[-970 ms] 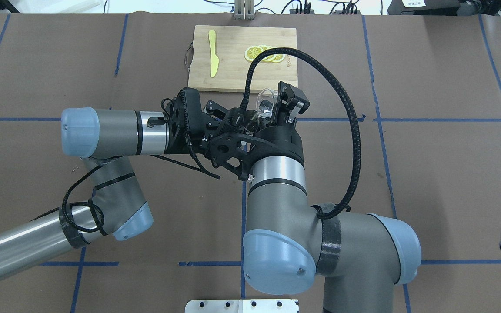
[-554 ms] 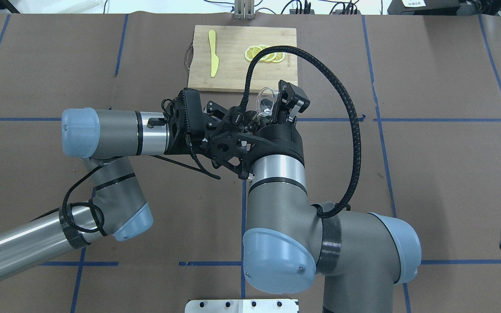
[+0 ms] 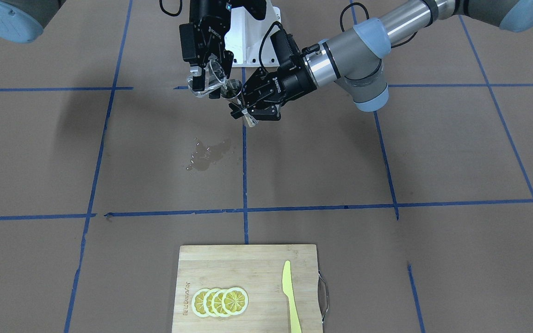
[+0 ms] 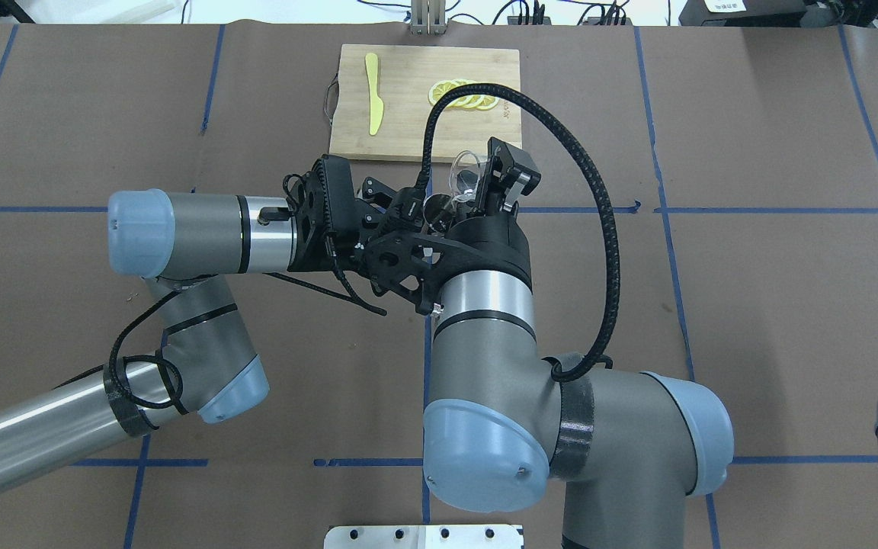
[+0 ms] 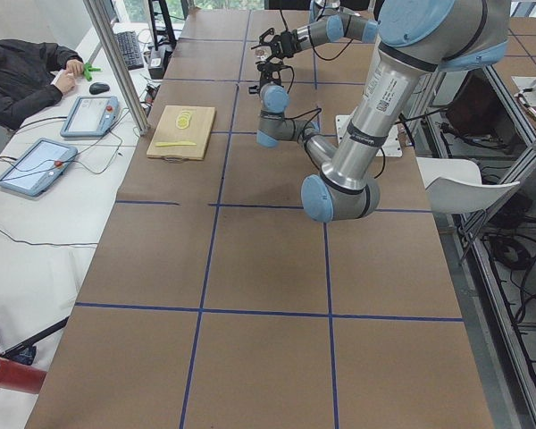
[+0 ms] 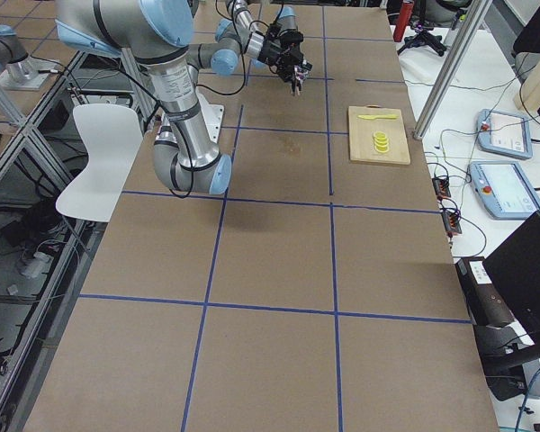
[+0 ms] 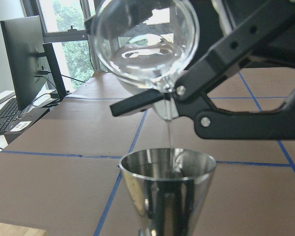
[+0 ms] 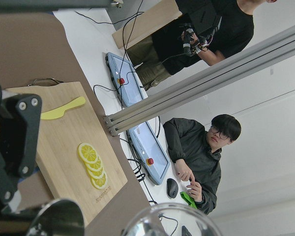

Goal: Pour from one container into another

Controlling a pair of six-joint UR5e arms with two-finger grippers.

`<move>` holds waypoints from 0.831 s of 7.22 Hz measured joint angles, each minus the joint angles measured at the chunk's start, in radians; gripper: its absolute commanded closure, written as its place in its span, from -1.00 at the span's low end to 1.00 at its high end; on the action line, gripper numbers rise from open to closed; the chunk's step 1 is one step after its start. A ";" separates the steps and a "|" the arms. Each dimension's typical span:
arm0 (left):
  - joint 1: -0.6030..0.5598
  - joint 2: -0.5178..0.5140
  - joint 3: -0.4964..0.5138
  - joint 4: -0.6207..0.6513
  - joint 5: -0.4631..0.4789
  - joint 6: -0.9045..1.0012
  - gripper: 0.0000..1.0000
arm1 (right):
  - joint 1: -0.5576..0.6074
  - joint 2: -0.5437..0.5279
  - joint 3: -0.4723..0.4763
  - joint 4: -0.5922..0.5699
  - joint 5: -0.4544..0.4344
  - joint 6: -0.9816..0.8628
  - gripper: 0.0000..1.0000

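Observation:
A clear glass cup [image 3: 214, 76] is tipped over, with my right gripper [image 3: 200, 81] shut on it. Just below its lip stands an upright steel jigger [image 3: 234, 89], and my left gripper [image 3: 247, 110] is shut on the jigger's waist. In the left wrist view a thin stream of clear liquid [image 7: 171, 142] runs from the glass cup [image 7: 145, 44] into the jigger [image 7: 167, 187]. From overhead the glass cup [image 4: 466, 169] and the jigger [image 4: 436, 207] show between the two wrists, above the table's middle.
A wet spill [image 3: 208, 155] marks the brown paper below the grippers. A bamboo cutting board [image 4: 416, 137] with lemon slices [image 4: 463, 97] and a yellow knife [image 4: 373, 91] lies at the far edge. One person sits and another stands alongside the table.
My right wrist has turned slightly, tipping the glass cup a little further, and its cable loop has swung left. The left arm with the jigger has stayed put.

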 measured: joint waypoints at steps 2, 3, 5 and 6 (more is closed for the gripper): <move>0.000 0.000 0.000 0.000 0.000 0.000 1.00 | -0.001 0.001 -0.005 0.000 -0.010 -0.018 1.00; 0.000 0.000 0.000 -0.001 0.000 -0.001 1.00 | -0.001 0.003 -0.008 -0.002 -0.021 -0.043 1.00; 0.001 0.000 0.000 -0.001 0.000 -0.001 1.00 | -0.001 0.005 -0.010 -0.009 -0.036 -0.091 1.00; 0.001 0.000 0.000 -0.001 0.000 -0.001 1.00 | -0.001 0.008 -0.011 -0.013 -0.045 -0.123 1.00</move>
